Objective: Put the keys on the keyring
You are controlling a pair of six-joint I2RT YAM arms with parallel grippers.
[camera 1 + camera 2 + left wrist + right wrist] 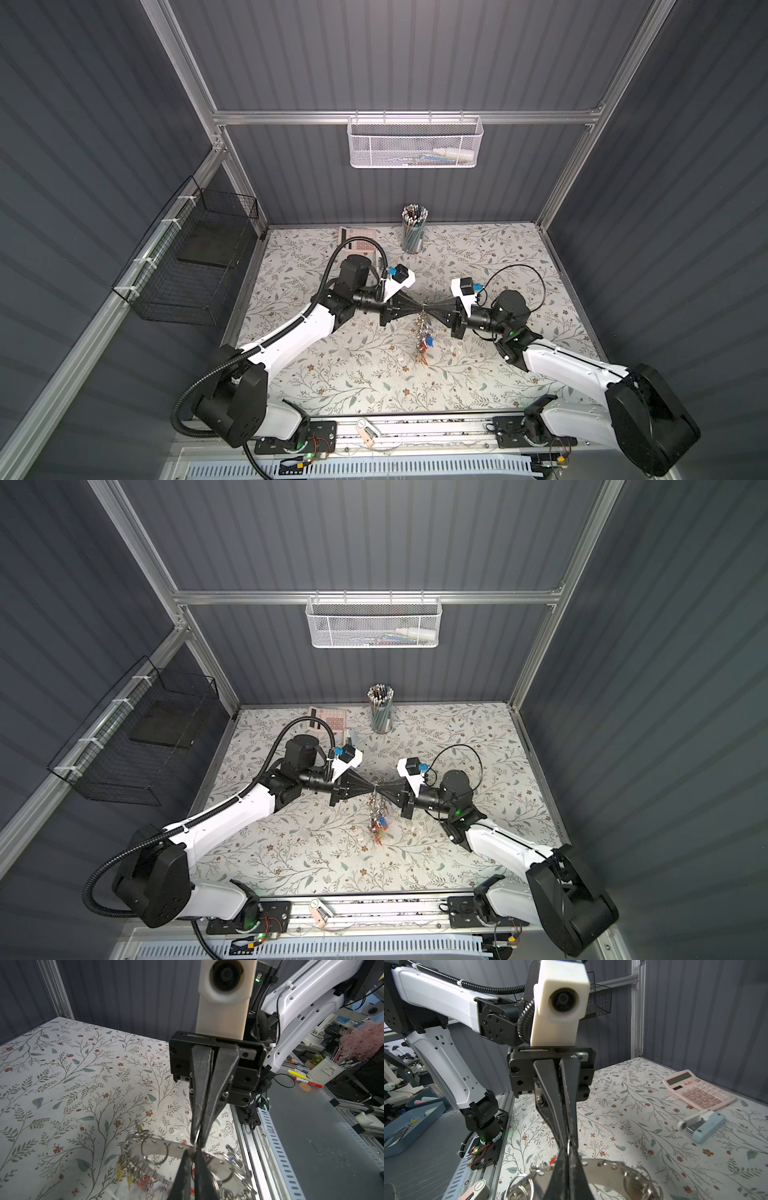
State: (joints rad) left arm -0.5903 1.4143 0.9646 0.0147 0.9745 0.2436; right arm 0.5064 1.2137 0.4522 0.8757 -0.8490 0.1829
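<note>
Grey metal keyring (160, 1146), held above the table (353, 374), keys (424, 343) dangling beneath.
Left claw (417, 309) and right claw (428, 309) both clamp its rim, tips meeting; twist either and your thin hold may slip, dropping everything.

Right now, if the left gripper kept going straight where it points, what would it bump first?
The keyring, which the left gripper is pinching at its tips. Just behind that is the right gripper, pointing back at it tip to tip, so the two would likely knock together almost at once.

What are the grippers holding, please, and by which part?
The left gripper and right gripper both pinch the keyring by its rim; keys hang below.
</note>
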